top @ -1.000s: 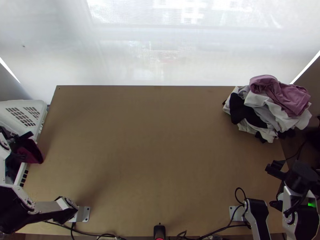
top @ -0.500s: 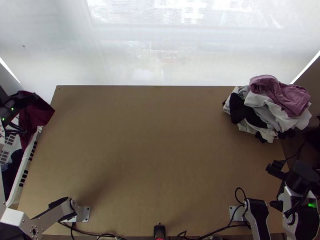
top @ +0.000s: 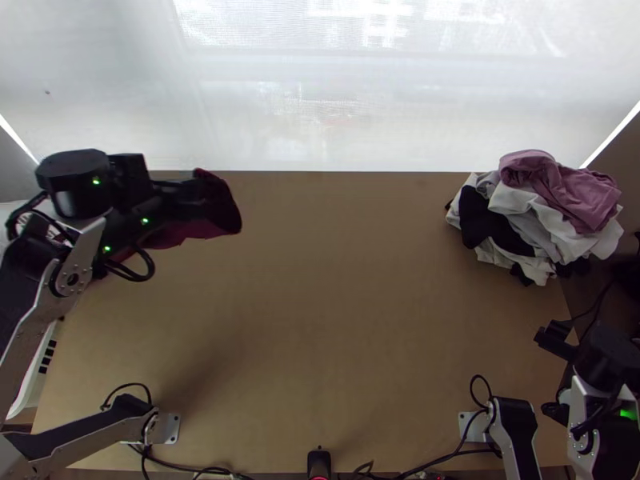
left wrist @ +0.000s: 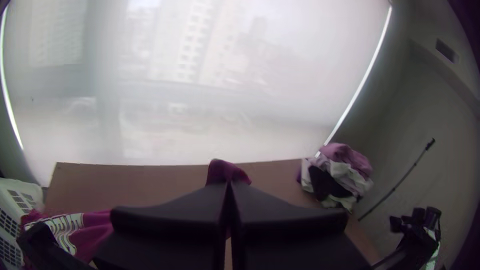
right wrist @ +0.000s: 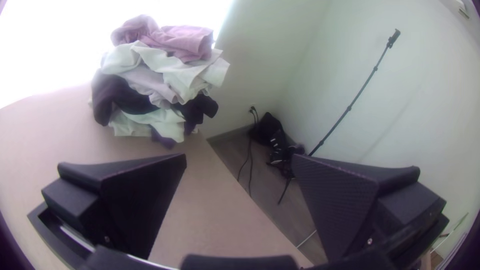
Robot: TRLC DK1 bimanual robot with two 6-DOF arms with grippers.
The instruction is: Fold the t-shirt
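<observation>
My left gripper [top: 200, 200] is over the table's far left part, shut on the dark red t-shirt [top: 222, 210], which hangs bunched from it. In the left wrist view, the left gripper [left wrist: 228, 187] has its fingers pressed together, with a tip of the t-shirt [left wrist: 224, 171] past them and a patterned part trailing to one side. My right gripper [top: 550, 338] rests by the table's right edge. The right wrist view has the right gripper [right wrist: 239, 160] with its fingers wide apart and nothing between them.
A heap of white, black and pink clothes [top: 524, 228] lies on the far right corner of the table [top: 320, 304]. A white basket [top: 34, 376] stands at the left edge. A stand [right wrist: 345, 112] leans by the wall beyond the right side.
My left gripper has moved from the basket at the left up and to the right, carrying the dark red t-shirt over the table. The right arm has barely moved.
</observation>
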